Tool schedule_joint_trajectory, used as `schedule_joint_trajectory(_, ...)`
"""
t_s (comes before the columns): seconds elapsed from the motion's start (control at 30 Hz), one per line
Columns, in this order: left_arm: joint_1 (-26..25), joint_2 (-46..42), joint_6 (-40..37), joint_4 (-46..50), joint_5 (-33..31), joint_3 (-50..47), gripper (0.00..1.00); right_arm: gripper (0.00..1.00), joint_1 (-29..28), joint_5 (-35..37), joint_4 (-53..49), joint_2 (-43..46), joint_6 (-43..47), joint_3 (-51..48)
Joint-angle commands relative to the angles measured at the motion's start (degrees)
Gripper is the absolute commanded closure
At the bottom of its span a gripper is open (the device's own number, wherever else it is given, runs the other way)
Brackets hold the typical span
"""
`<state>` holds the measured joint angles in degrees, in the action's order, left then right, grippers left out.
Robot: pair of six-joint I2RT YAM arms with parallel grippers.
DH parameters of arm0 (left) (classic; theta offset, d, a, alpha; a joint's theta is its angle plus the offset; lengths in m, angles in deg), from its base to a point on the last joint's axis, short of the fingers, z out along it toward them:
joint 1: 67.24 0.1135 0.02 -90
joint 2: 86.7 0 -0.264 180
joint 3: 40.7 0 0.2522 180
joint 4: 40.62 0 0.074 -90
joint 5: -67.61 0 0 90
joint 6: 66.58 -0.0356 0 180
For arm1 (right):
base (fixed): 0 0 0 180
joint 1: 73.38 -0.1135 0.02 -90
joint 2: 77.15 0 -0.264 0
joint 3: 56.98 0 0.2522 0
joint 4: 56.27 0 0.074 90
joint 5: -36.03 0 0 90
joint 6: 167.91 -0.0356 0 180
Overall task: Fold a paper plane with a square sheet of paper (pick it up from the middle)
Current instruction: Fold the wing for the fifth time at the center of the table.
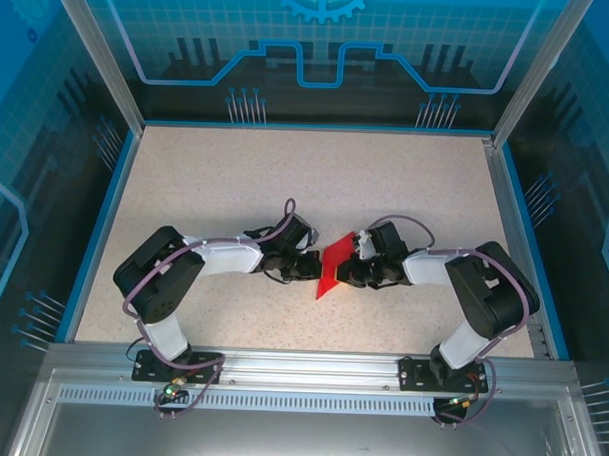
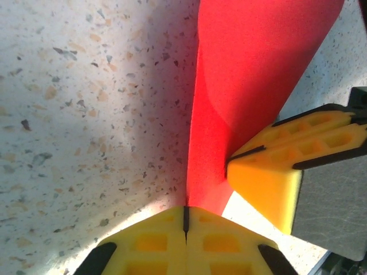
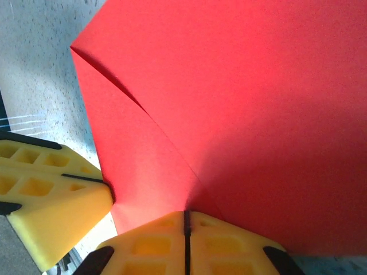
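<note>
Thin matte red square sheet of paper [image 1: 333, 269], one sharp diagonal crease, stands bowed above the speckled bench [image 1: 236, 186]. Left end effector [image 2: 185, 215] is clamped on the sheet's lower edge, and right end effector [image 3: 185, 220] is clamped just beside it. Risks: pulling apart could tear the sheet, and the smooth yellow pads [image 3: 149, 246] could slip and skew the fold.

- Top view: above and behind the arm bases, looking down from afar over the whole bench [image 1: 236, 186].
- Left wrist view: rides right at the left hand [image 2: 185, 209], facing the bench from very close.
- Right wrist view: equally close at the right hand [image 3: 185, 213].
- All three share the square sheet of paper [image 1: 333, 269]; each wrist view catches the other hand.
</note>
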<state>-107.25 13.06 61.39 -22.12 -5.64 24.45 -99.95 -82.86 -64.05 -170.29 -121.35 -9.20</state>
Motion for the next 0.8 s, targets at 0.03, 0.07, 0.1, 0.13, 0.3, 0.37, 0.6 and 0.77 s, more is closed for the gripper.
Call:
schedule_joint_trajectory(0.03, 0.33, 0.78, -5.11, 5.09, -2.2, 2.63, 0.96, 0.9, 0.69, 1.29, -2.89, 2.85, 0.04, -1.18)
schedule_joint_trajectory(0.07, 0.28, 0.86, -5.61, 5.43, -2.41, 2.74, 0.96, 0.9, 0.64, 1.38, -2.86, 3.12, -0.19, -1.22)
schedule_joint_trajectory(0.1, 0.21, 0.99, -6.04, 5.67, -2.51, 3.0, 0.96, 0.9, 0.64, 1.54, -2.81, 3.23, -0.28, -1.2)
schedule_joint_trajectory(0.13, 0.19, 1.13, -6.51, 5.89, -2.51, 3.17, 0.95, 0.9, 0.64, 1.56, -2.73, 3.19, -0.34, -1.23)
schedule_joint_trajectory(0.3, -0.2, 1.66, -8.52, 7.38, -2.76, 4.26, 0.95, 0.9, 0.6, 2.16, -2.5, 1.63, -0.15, -0.81)
schedule_joint_trajectory(0.37, -0.31, 1.81, -8.92, 8.06, -3.21, 4.71, 0.95, 0.9, 0.57, 2.25, -2.3, 0.67, 0.02, -0.62)
schedule_joint_trajectory(0.6, -1.21, 2.22, -10.44, 9.55, -4.18, 6.06, 0.95, 0.9, 0.38, 2.3, -1.43, -1.57, 0.29, -0.53)
schedule_joint_trajectory(0.77, -2.28, 3.43, -12.32, 11.84, -5.62, 7.62, 0.94, 0.9, 0.38, 2.29, -1.31, -1.86, 0.37, -0.6)
